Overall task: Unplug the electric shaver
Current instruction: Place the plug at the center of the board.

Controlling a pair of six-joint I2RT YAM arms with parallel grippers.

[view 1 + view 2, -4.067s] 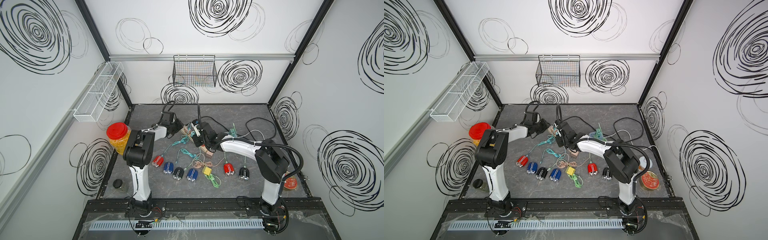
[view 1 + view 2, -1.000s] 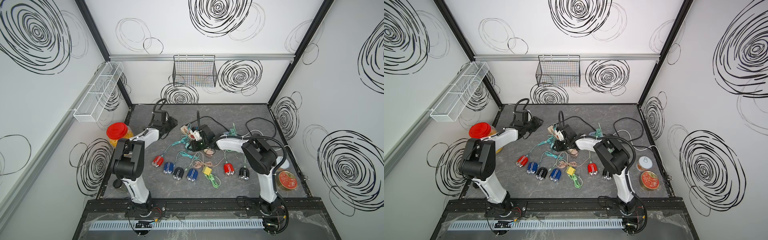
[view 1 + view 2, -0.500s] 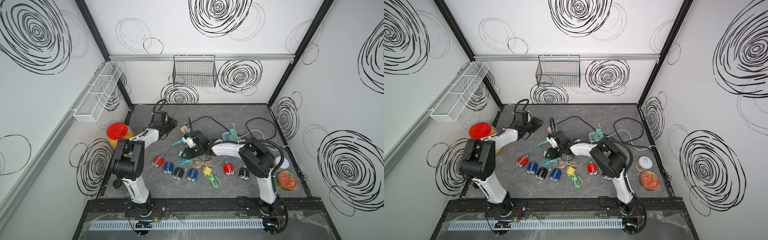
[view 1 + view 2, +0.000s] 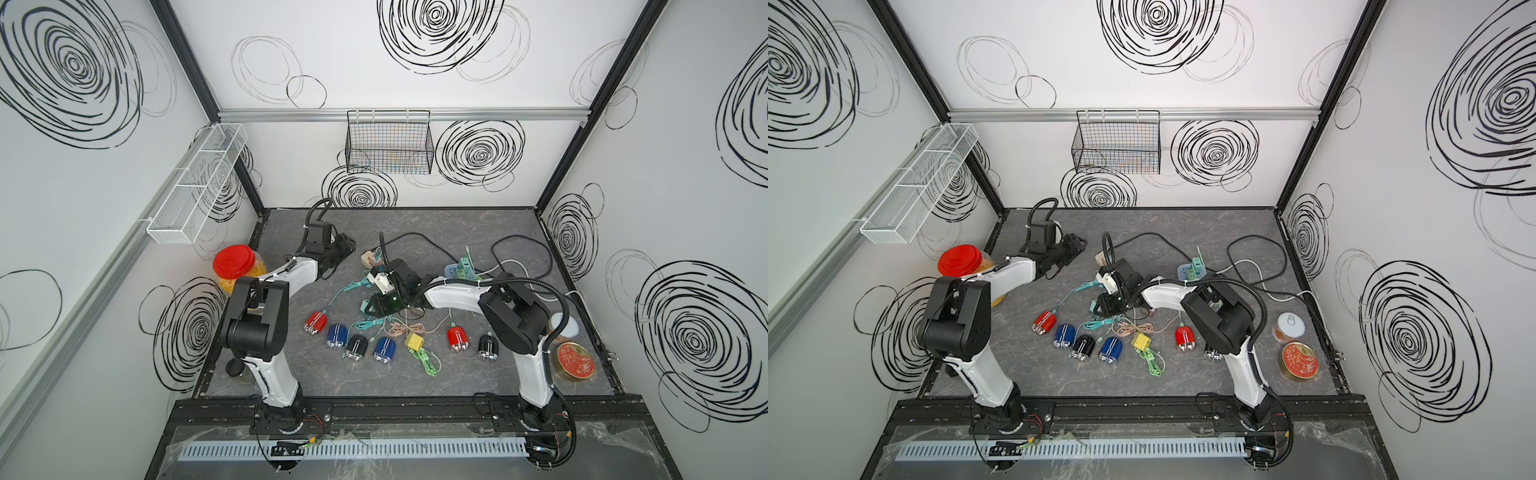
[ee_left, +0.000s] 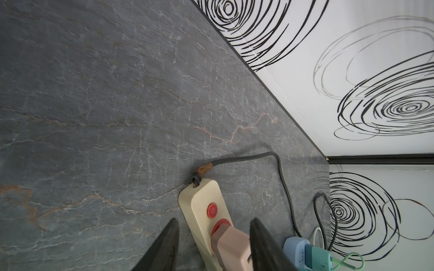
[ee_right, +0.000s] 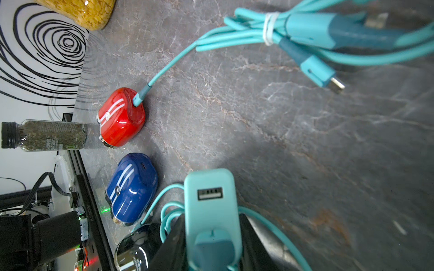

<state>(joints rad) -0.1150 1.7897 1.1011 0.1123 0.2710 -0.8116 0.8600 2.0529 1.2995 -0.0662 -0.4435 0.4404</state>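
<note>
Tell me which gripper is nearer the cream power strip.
Left. The left gripper hangs open just beside the cream power strip; the right gripper is farther off toward the front, clamping the teal charger.

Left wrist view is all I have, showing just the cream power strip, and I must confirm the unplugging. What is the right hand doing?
Observer: The right hand grips a teal charger block. The block's USB socket is empty.
Operator: Does any shaver have a cable in it?
Observer: Yes. The red shaver has a teal cable plugged into its port.
Operator: And the blue one beside it?
Observer: The blue shaver shows a bare port, with no cable in it.
</note>
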